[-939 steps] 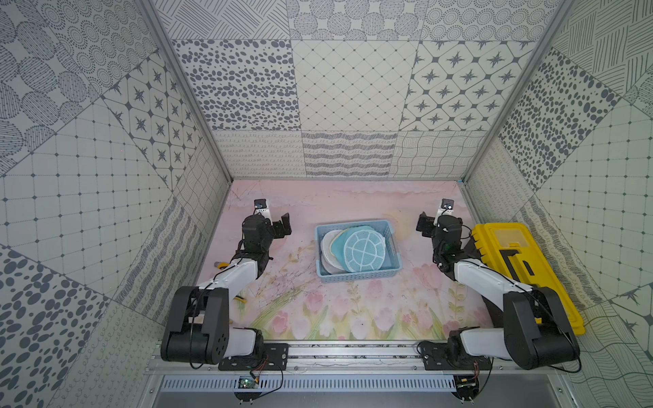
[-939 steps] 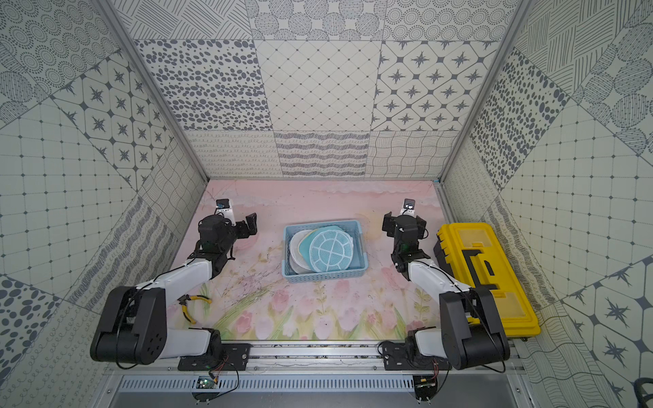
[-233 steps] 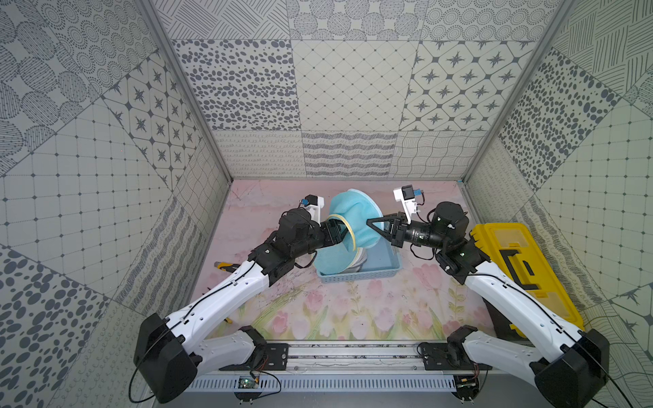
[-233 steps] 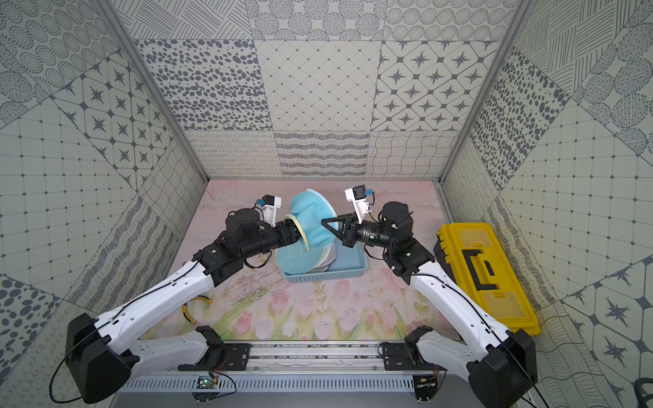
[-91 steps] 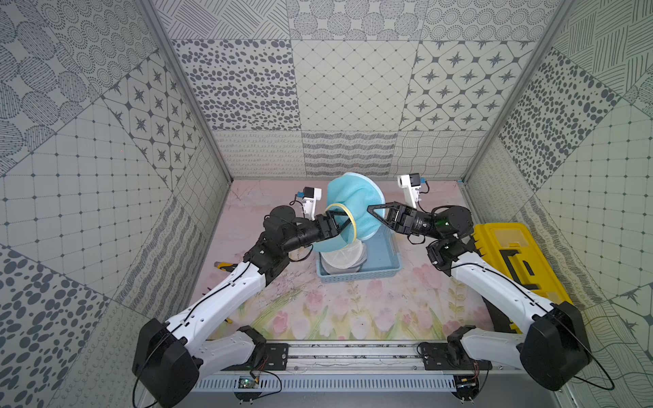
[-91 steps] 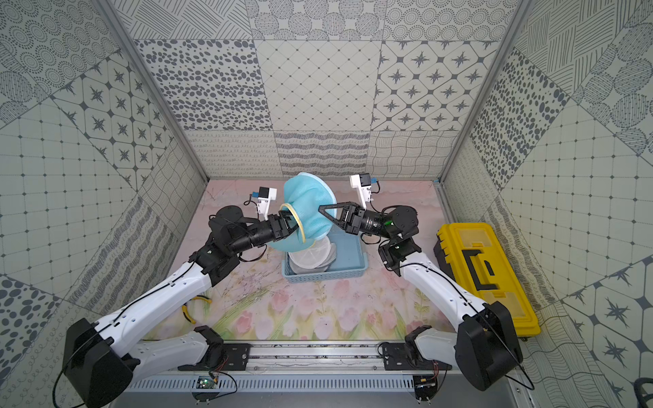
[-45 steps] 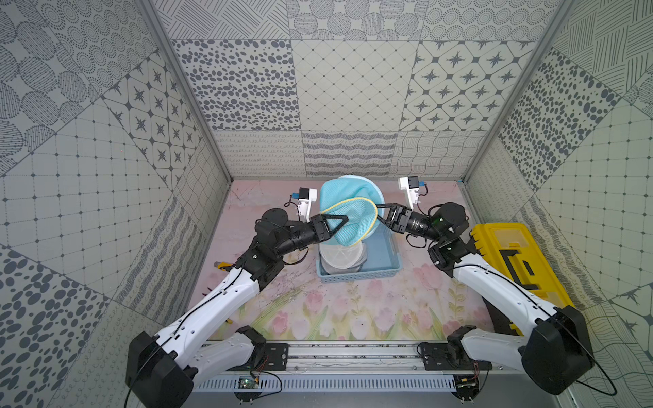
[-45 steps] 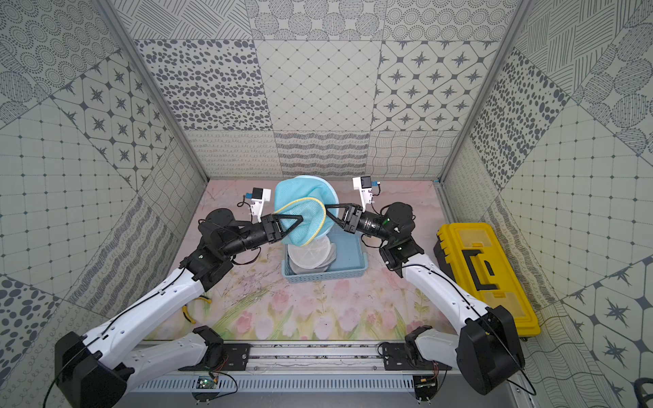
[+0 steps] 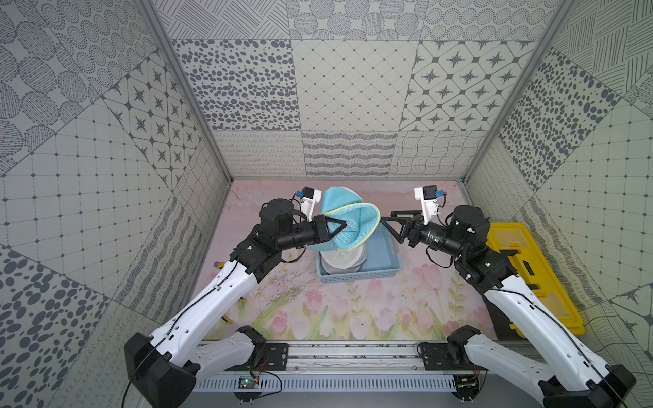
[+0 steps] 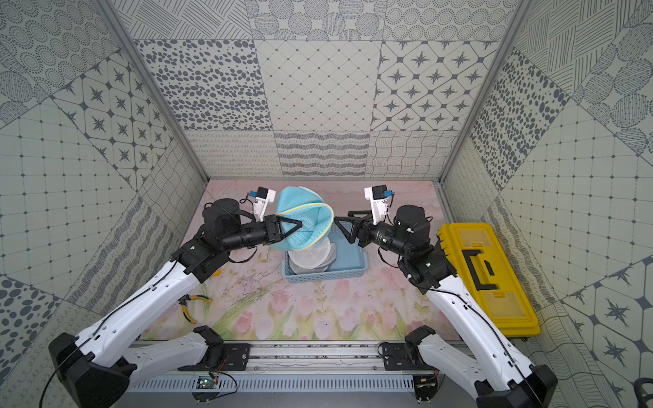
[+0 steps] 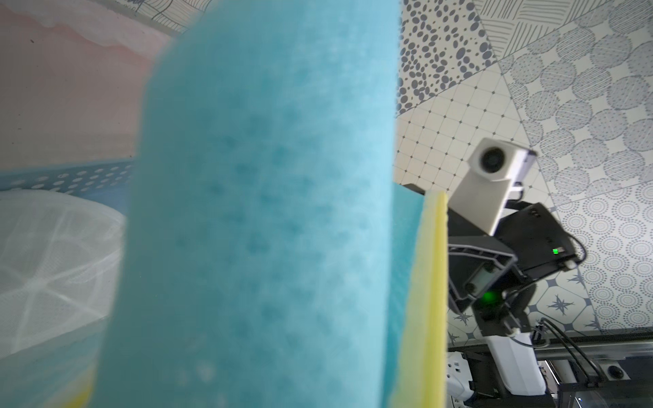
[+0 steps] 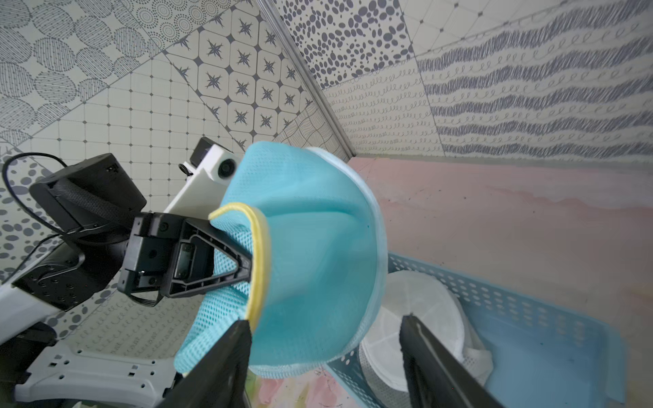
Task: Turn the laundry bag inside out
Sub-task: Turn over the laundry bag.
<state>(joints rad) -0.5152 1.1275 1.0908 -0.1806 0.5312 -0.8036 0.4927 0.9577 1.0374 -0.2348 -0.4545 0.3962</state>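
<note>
With the left end effector (image 9: pixel 342 225) clamped on the bag's (image 9: pixel 353 215) rim above the basket (image 9: pixel 383 269), the right end effector (image 9: pixel 387 217), jaws apart beside it, should enter the mouth and pinch the bottom fabric.

Counter (image 9: pixel 357 318): pink top printed with tulips and grasses, walled on three sides by patterned panels. The rail carrying my two arm bases runs along its near edge.

Item 1: blue perforated basket (image 9: pixel 357 277), standing flat at mid-counter, toward the back wall.

Item 2: yellow toolbox (image 10: pixel 501 303), lid shut, black handle on top, lying lengthwise along my right-hand edge beside the side wall, well apart from the basket.

Item 3: pliers (image 10: pixel 189 307) with yellow grips, lying flat near my left-hand edge, beneath my left arm.
</note>
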